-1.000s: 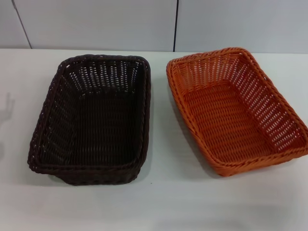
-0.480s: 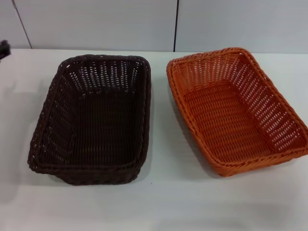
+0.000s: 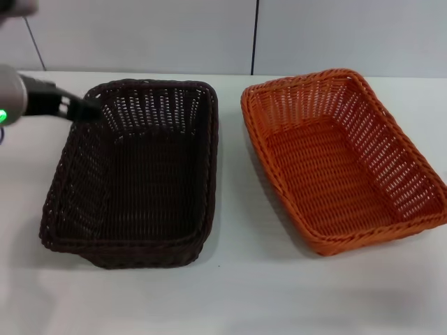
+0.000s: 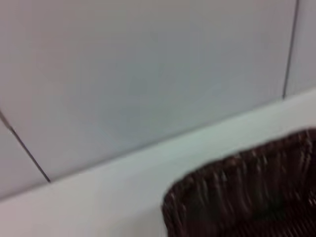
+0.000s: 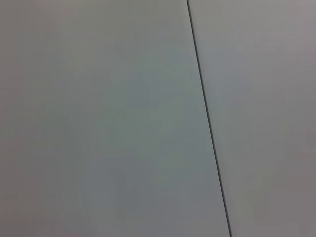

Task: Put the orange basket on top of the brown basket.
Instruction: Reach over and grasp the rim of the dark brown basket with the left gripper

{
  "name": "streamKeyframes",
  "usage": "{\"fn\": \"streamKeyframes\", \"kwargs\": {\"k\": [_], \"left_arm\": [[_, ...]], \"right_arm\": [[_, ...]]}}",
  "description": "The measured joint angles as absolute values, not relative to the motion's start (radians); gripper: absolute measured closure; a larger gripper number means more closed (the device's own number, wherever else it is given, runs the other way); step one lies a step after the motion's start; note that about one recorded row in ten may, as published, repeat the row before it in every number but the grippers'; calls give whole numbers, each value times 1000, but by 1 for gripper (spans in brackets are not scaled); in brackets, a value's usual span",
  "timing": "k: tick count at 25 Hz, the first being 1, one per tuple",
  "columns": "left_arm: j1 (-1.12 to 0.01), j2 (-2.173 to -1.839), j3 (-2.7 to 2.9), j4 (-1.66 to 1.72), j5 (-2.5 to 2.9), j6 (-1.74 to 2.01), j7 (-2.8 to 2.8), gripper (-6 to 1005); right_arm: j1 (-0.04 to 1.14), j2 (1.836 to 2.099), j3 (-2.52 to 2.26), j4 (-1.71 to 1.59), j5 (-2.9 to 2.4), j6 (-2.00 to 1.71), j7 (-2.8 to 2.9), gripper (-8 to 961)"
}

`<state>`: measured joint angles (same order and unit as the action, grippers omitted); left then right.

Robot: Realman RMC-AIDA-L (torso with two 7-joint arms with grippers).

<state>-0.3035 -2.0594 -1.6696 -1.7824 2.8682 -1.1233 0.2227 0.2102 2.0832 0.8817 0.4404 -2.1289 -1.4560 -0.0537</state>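
The orange basket (image 3: 342, 160) stands upright and empty on the right half of the white table. The brown basket (image 3: 136, 174) stands upright and empty to its left, a small gap between them. My left gripper (image 3: 89, 110) reaches in from the left edge and sits at the far left corner of the brown basket's rim. The left wrist view shows that far rim of the brown basket (image 4: 247, 192). The right gripper does not show in any view.
The white table (image 3: 237, 293) carries both baskets. A grey panelled wall (image 3: 314, 35) rises behind its far edge. The right wrist view shows only that wall (image 5: 98, 118).
My left arm has come into view from the left and moved right to the brown basket's far left corner. Both baskets have stayed in place.
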Motion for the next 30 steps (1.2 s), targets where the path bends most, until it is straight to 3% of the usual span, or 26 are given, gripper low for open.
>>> {"fn": "streamKeyframes", "kwargs": {"k": [5, 30], "left_arm": [[-379, -2062, -1659, -1670, 2874, -1198, 213, 211], [-467, -2060, -1688, -1402, 2881, -1143, 199, 213]], "right_arm": [[205, 2084, 881, 435, -2130, -1456, -54, 124], [211, 2083, 879, 408, -2135, -1450, -54, 124]]}}
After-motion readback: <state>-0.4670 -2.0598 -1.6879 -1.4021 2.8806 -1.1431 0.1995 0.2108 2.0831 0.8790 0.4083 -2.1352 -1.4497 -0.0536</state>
